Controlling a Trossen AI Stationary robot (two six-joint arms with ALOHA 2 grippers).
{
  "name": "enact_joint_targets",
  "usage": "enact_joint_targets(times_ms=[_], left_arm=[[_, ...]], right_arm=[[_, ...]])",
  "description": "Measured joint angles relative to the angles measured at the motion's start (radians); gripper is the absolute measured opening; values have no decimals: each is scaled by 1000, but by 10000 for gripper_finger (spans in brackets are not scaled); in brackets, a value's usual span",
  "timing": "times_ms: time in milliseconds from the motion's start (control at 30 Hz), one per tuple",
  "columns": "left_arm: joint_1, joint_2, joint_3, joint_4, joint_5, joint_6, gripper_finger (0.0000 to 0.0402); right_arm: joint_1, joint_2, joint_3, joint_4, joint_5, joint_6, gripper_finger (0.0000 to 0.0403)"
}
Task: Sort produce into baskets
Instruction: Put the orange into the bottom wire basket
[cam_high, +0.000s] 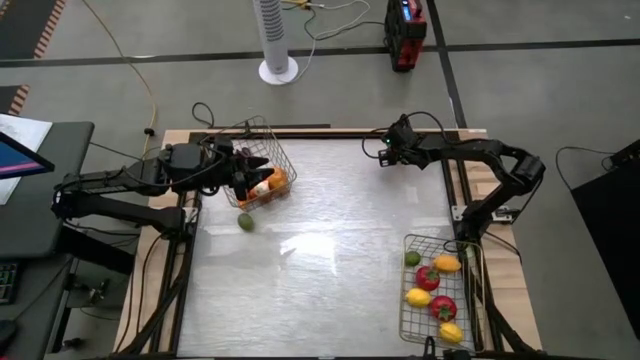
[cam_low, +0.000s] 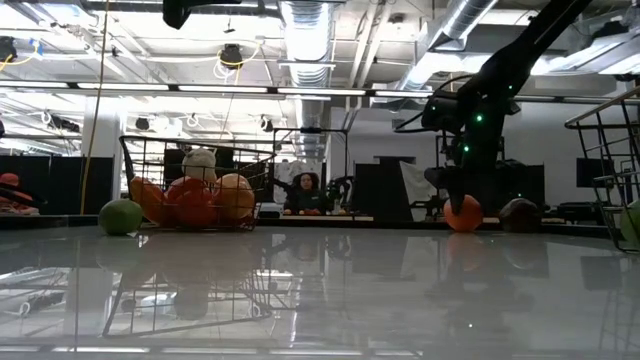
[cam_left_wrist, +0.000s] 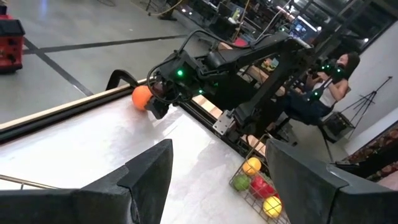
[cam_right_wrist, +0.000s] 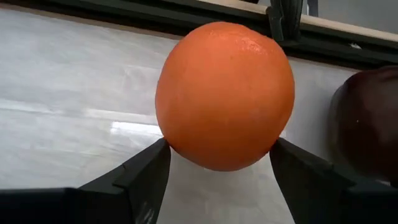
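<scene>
1. The right gripper (cam_right_wrist: 217, 180) sits at the far edge of the table (cam_high: 330, 290), its two dark fingers (cam_right_wrist: 140, 177) spread to either side of a round orange (cam_right_wrist: 225, 94). Whether they press on it cannot be told.
2. A dark reddish fruit (cam_right_wrist: 367, 124) lies just beside that orange; its kind is unclear.
3. The left gripper (cam_left_wrist: 217, 180) hangs released, fingers apart with nothing between them, above the left basket (cam_high: 268, 150) at the table's far left.
4. That basket stands upright, with its open side facing up. It holds an orange, red and white pile of produce (cam_low: 195, 195); the pieces cannot be counted.
5. One green lime (cam_high: 245, 221) rests on the table just outside it.
6. The right basket (cam_high: 412, 325) lies flat at the near right, its long axis running front to back. It holds six pieces: two yellow lemons, one orange-coloured fruit, two red tomatoes and one lime.
7. No writing is legible.
</scene>
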Motion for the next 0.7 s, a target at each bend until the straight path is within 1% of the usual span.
enact_joint_targets(times_ms=[233, 333, 600, 633, 700], left_arm=[[0, 0, 0, 0, 0, 7, 245], [0, 0, 0, 0, -2, 10, 245], [0, 0, 0, -1, -22, 37, 245], [0, 0, 0, -1, -22, 37, 245], [0, 0, 0, -1, -22, 37, 245]], right_arm=[[0, 0, 0, 3, 0, -6, 271], [0, -3, 0, 2, -2, -15, 253], [10, -73, 0, -9, -30, -31, 167], [15, -84, 0, -14, -42, -26, 157], [24, -111, 0, -20, -103, -24, 141]])
